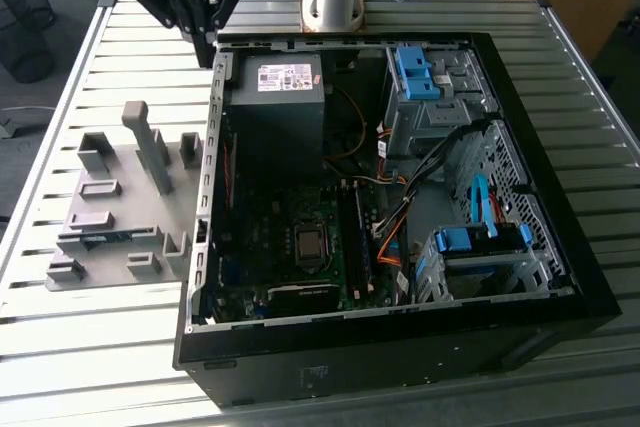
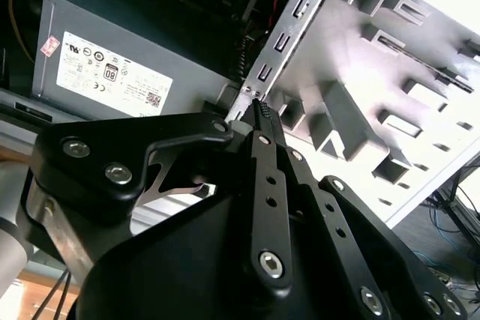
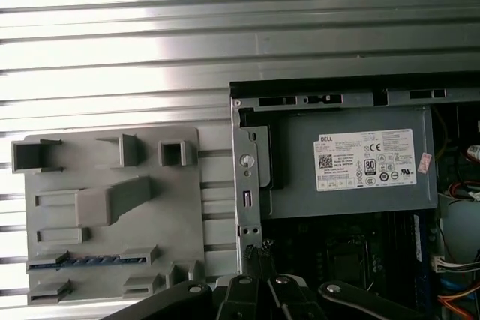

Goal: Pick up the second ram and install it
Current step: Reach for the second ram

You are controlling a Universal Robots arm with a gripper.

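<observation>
I see the ram (image 1: pixel 100 238) standing on its long edge in 1 slot of the grey tray (image 1: pixel 122 215), on the exterior view's left of the PC case (image 1: pixel 400 347). In the first wrist view the ram (image 3: pixel 88 261) is a blue strip in that slot. The gripper (image 1: pixel 207 47) hovers over the case wall beside the PSU (image 1: pixel 280 97), well apart from the ram. Its fingers are pressed together and hold nothing.

Open computer case (image 1: pixel 400 359) beside grey tray (image 1: pixel 122 219) on slatted table (image 1: pixel 90 352)
</observation>
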